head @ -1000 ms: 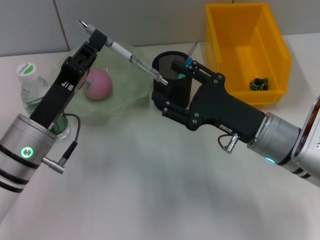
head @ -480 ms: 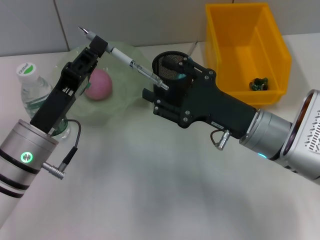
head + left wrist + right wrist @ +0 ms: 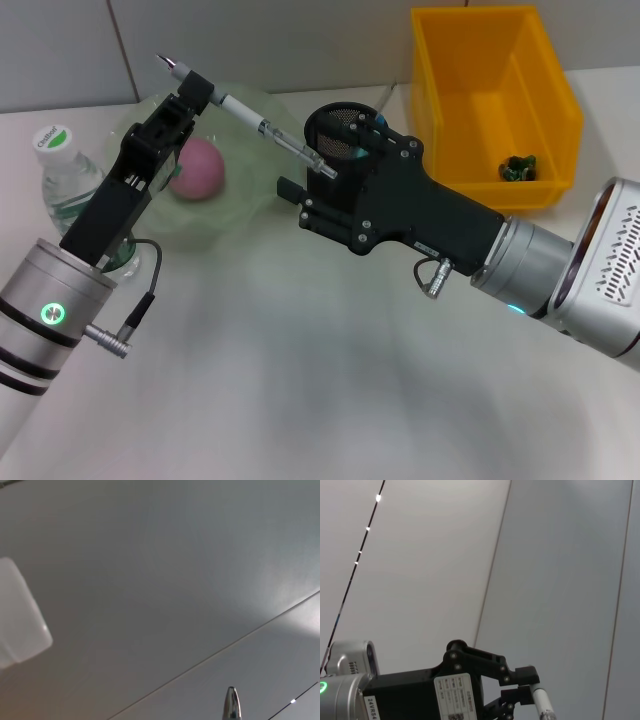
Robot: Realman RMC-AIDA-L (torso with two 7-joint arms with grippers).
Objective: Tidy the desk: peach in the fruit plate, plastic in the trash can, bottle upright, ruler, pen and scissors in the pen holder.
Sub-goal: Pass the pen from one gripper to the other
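A: Pen (image 3: 245, 115) first. Left gripper (image 3: 196, 88) is clamped on it near the tip end and holds it high and slanted over the fruit plate (image 3: 262, 196), the clear back end pointing down toward the pen holder (image 3: 338, 135). My guess: a handover or a guided drop into the cup.

B: Right gripper (image 3: 322, 178)?

A: Beside the pen holder, just at the pen's lower end. Its fingers are parted. A light blue piece, probably the scissors (image 3: 377, 125), shows at the cup's rim behind it.

B: Other things?

A: Peach (image 3: 197, 168) sits in the fruit plate. Bottle (image 3: 66, 178) stands upright on the desk (image 3: 300, 380), partly behind the left arm. Trash can (image 3: 495, 100) is well apart, with a small dark green scrap inside. Ruler not seen.

B: Obstacles?

A: The right gripper's bulk crowds the cup mouth, and the pen looks too flat to slide in cleanly. It wants tipping upright.
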